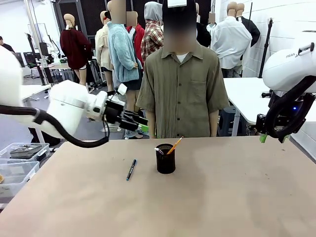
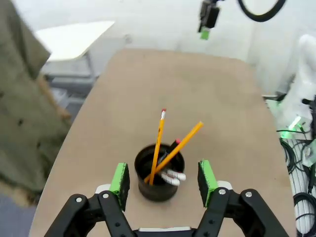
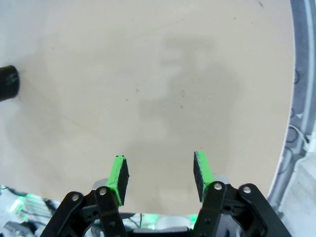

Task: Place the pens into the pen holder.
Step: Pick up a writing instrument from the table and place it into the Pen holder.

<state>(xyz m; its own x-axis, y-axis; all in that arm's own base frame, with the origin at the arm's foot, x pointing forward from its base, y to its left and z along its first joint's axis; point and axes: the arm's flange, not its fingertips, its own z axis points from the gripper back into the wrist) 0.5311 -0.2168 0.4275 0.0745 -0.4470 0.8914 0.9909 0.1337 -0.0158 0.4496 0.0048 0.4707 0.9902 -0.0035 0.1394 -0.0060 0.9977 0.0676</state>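
The black mesh pen holder (image 1: 165, 160) stands mid-table in front of the person. A yellow-orange pencil (image 1: 174, 145) and a white pen tip (image 1: 159, 150) stick out of it. From above, the pen holder (image 2: 159, 185) contains two yellow-orange pencils (image 2: 158, 143) (image 2: 183, 141) and a silvery-white pen (image 2: 173, 176). A dark pen with blue accents (image 1: 131, 169) lies on the table left of the holder. My left gripper (image 1: 141, 124) (image 2: 163, 178) hovers to the left of the holder, open and holding nothing. My right gripper (image 3: 159, 175) (image 1: 264, 136) hangs open over bare table at the far right.
The person (image 1: 180, 89) stands at the far table edge behind the holder. Clear plastic bins (image 1: 19, 163) sit off the table's left side. A white table (image 1: 247, 94) stands at the back right. Cables (image 2: 301, 163) lie beyond the table edge.
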